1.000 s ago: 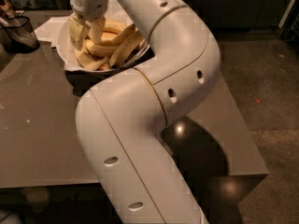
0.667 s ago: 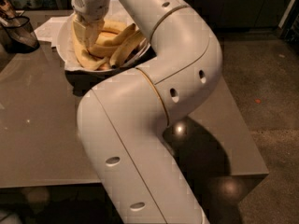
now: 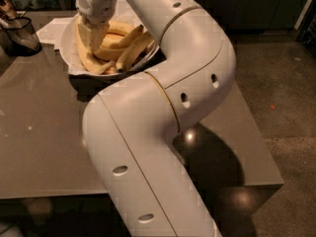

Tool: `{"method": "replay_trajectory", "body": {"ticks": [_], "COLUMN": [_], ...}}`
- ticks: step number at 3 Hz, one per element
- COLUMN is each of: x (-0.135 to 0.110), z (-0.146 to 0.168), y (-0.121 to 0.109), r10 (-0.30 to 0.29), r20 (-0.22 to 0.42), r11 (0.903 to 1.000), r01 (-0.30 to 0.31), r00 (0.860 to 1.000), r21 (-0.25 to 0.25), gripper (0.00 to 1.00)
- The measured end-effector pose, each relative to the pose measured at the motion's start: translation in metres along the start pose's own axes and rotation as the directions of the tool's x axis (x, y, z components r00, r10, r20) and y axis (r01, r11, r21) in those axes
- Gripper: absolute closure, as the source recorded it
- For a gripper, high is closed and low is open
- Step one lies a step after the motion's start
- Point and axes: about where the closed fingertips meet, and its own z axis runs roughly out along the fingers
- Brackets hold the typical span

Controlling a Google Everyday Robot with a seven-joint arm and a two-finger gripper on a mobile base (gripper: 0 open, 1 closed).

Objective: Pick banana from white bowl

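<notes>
Currently my gripper (image 3: 92, 37) sits low in the white bowl (image 3: 66, 39), against the piled banana (image 3: 127, 47) bunch there. I cannot tell whether it grasps anything. Risk: overlapping fruit may snag during lift, causing slippage or tipping the bowl.

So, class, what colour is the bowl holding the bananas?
White. The bowl shows in the camera view; the gripper sits inside it among the bananas.

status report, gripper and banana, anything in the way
Gripper down in the white bowl, among the bananas. No banana lifted clear yet. Dark mesh basket stands apart from the bowl, not in the way.
</notes>
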Motion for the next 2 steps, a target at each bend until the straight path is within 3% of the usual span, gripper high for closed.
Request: {"method": "replay_trajectory", "body": {"ticks": [2], "x": [0.0035], "z": [-0.0040], "y": [-0.0012], "r10": [0.014], "r20": [0.016], "r11": [0.9997], "r01": [-0.013], "r00": [1.000], "r21": [-0.021], "gripper": [1.00]}}
